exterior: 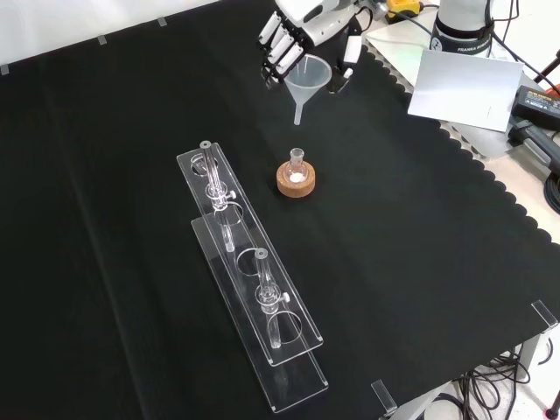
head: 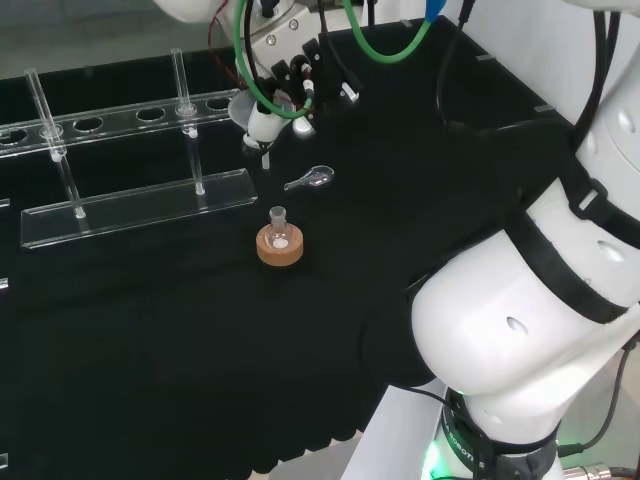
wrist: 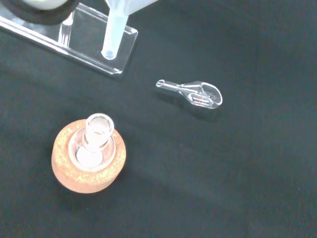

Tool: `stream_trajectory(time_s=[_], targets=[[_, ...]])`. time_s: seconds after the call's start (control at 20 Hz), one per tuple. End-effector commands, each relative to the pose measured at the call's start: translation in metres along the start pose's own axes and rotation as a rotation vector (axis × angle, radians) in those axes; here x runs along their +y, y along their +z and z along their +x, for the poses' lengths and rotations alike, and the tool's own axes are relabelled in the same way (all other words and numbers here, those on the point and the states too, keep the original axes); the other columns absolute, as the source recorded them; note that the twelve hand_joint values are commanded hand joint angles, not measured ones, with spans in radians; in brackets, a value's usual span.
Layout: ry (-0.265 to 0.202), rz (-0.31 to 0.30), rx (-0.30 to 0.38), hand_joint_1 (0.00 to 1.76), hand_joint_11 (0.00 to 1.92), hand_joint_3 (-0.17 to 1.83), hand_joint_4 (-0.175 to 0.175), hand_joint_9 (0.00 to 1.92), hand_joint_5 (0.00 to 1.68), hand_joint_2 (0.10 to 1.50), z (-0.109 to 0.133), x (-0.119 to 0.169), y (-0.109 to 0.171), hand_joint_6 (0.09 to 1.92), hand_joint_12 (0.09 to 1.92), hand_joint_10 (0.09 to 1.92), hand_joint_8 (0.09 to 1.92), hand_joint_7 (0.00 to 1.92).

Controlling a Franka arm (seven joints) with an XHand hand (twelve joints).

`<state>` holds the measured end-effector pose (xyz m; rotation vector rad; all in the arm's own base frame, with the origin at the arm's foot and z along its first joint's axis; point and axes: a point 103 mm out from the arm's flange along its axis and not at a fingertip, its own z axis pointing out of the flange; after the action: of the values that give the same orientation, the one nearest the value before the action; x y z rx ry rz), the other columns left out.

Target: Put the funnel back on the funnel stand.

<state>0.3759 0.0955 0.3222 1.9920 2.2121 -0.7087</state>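
Robot hand [exterior: 306, 26] grips translucent white funnel [exterior: 306, 80].

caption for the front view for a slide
Hand holds the funnel above the cloth, beyond the flask on its cork ring.

Small flask [wrist: 94, 141] on cork ring [wrist: 89, 163], glass scoop [wrist: 195, 93] nearby
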Motion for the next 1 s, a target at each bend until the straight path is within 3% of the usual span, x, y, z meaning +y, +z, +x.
stream_trajectory(time_s=[0.05,0.5,1.0], targets=[[0.017,-0.001,0.009,0.77,0.64,0.48,-0.004,0.93,0.62,0.77,-0.008,0.0,-0.007,0.38,1.25,0.39,0.59,0.62],[0.044,-0.039,0.035,0.77,0.65,0.48,-0.006,0.92,0.61,0.77,-0.037,0.028,-0.052,0.39,1.25,0.39,0.6,0.61],[0.021,-0.054,0.05,0.77,0.65,0.48,-0.007,0.92,0.6,0.77,-0.047,0.076,-0.073,0.4,1.25,0.39,0.6,0.6]])
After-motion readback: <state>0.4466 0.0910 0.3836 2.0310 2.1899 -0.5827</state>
